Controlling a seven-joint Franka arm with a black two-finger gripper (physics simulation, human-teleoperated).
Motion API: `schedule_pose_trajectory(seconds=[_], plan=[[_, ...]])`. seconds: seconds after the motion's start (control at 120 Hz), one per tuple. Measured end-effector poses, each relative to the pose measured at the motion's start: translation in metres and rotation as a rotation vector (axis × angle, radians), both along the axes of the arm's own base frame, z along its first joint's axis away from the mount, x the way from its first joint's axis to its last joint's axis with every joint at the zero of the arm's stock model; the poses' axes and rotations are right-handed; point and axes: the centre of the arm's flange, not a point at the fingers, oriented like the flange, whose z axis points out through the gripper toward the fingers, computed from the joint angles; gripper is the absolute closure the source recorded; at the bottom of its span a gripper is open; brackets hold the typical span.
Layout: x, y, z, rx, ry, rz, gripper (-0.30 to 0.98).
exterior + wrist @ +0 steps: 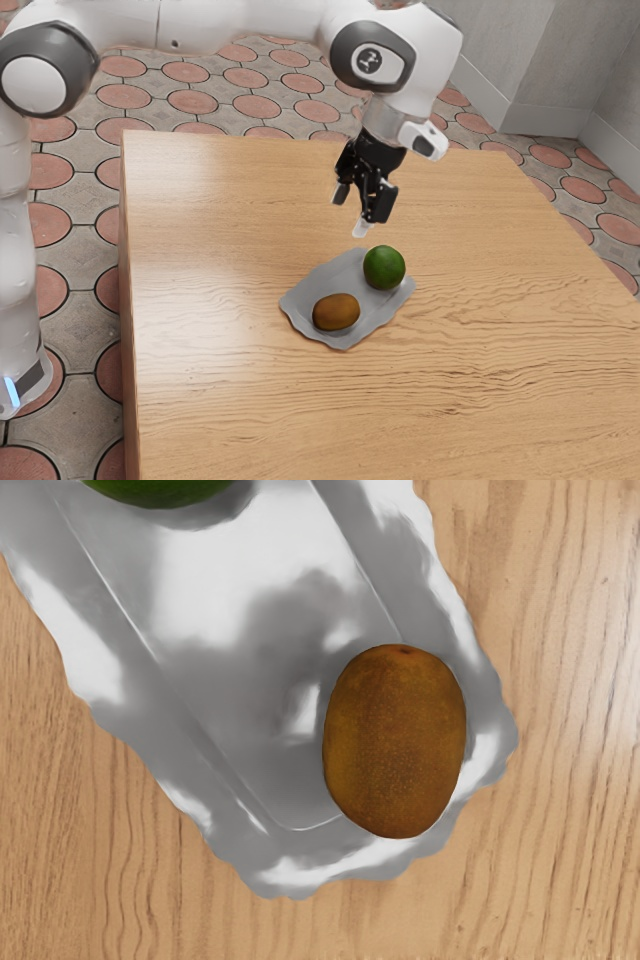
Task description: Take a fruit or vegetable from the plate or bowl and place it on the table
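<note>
Brown oval kiwi (396,742), likely pick, on wavy-edged grey metallic tray (305,295), exterior view's 7 o'clock; round green fruit (384,268) at 1. Black two-finger gripper (352,212) above, 12 o'clock, fingers apart, empty. Should centre over kiwi, straddle its narrow width, descend clear of rim. Arm badge (369,61) illegible.

The claw (351,212), fingers parted, is hovering above the gray plate (340,276); 1 green fruit (384,268) and 1 brown fruit (336,312) are resting on the plate, the counter (220,250) supporting it.

Green fruit (158,490) cropped, plate (210,590) cropped, wrist view
</note>
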Motion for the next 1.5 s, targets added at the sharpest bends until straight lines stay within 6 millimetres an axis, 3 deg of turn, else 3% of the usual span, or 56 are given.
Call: schedule_pose_trajectory(seconds=[0.092, 0.183, 0.45, 0.592, 0.725, 0.817, 1.233, 1.4, 1.5], plan=[[-0.007, -0.039, -0.001, -0.002, -0.008, -0.054, 0.00], [-0.011, -0.053, -0.007, 0.001, -0.004, -0.064, 0.00], [-0.003, -0.025, -0.042, 0.012, 0.016, 0.029, 0.00], [-0.005, -0.038, -0.061, 0.006, 0.014, 0.027, 0.00], [-0.009, -0.059, -0.067, 0.000, 0.005, 0.003, 0.00], [-0.012, -0.064, -0.073, 0.005, 0.006, 0.002, 0.00], [0.002, -0.026, -0.073, 0.025, -0.033, 0.083, 0.00], [0.010, -0.026, -0.077, 0.043, -0.068, 0.077, 0.00], [0.013, -0.031, -0.095, 0.045, -0.063, 0.068, 0.00]])
